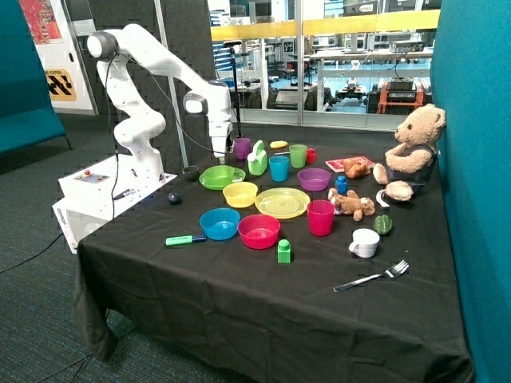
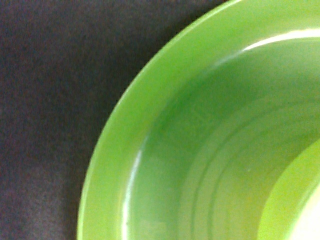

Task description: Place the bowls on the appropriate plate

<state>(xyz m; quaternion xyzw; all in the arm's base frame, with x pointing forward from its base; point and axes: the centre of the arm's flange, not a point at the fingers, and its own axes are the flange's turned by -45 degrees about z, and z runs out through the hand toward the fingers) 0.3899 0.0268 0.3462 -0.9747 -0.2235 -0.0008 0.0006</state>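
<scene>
My gripper [image 1: 219,158] hangs low over the green plate [image 1: 209,180] at the back of the table, near the robot base. The lime green bowl [image 1: 227,173] sits on that plate right under the gripper; I cannot tell whether it is held. The wrist view shows the green plate's rim and rings [image 2: 165,150] up close, with a lighter lime edge of the bowl [image 2: 300,200] in one corner. The yellow bowl [image 1: 240,194] stands on the black cloth between the green plate and the yellow plate [image 1: 282,203], touching neither gripper nor plate.
A blue bowl [image 1: 219,223], a red bowl [image 1: 259,230] and a pink cup [image 1: 320,217] stand in front. Purple [image 1: 242,148], blue [image 1: 279,167] and green [image 1: 298,155] cups and a purple bowl [image 1: 314,179] stand behind. A marker [image 1: 185,239], fork [image 1: 372,278], white cup [image 1: 364,242] and teddy bear [image 1: 411,152] lie around.
</scene>
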